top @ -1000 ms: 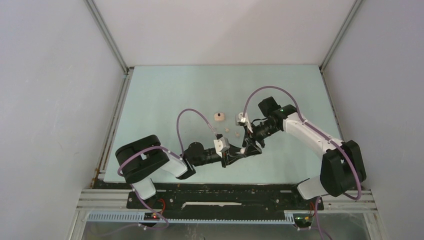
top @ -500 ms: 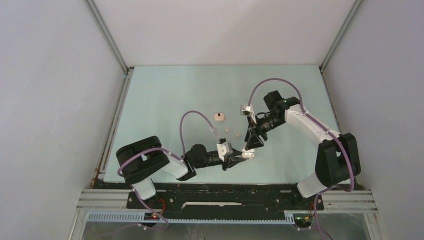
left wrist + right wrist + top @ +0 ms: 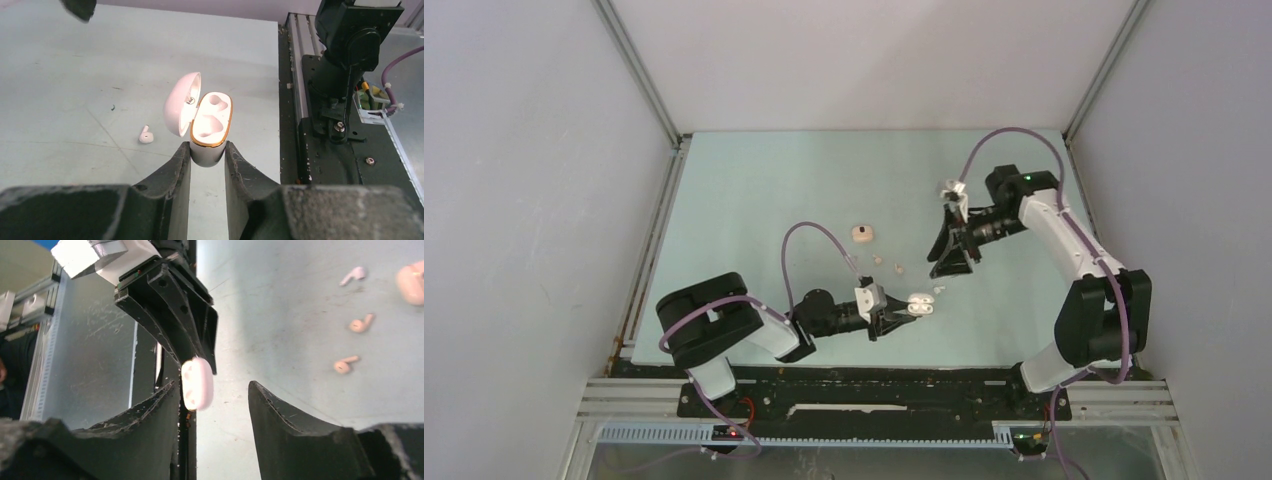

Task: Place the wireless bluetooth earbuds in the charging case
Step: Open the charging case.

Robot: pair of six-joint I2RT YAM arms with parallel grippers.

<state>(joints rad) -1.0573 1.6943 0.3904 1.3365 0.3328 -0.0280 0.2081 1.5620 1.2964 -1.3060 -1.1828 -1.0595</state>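
Observation:
My left gripper [image 3: 207,150] is shut on the base of a white charging case [image 3: 210,125], which also shows in the top view [image 3: 921,306]. Its lid [image 3: 182,102] is open and both sockets look empty. A white earbud [image 3: 145,135] lies on the table just right of the case, apart from it [image 3: 940,289]. My right gripper [image 3: 952,268] is open and empty, raised above the table beyond the case [image 3: 212,387]. Two tan earbuds [image 3: 361,324] [image 3: 344,365] and a paler one [image 3: 354,275] lie together on the table [image 3: 889,264].
A closed tan case [image 3: 861,233] sits on the pale green table beyond the loose earbuds, at the edge of the right wrist view [image 3: 412,282]. The black base rail [image 3: 844,372] runs along the near edge. Grey walls enclose the table.
My right gripper has drawn back from the case, up and to the right. The left gripper has stayed put, holding the case. A white earbud now shows on the table beside the case.

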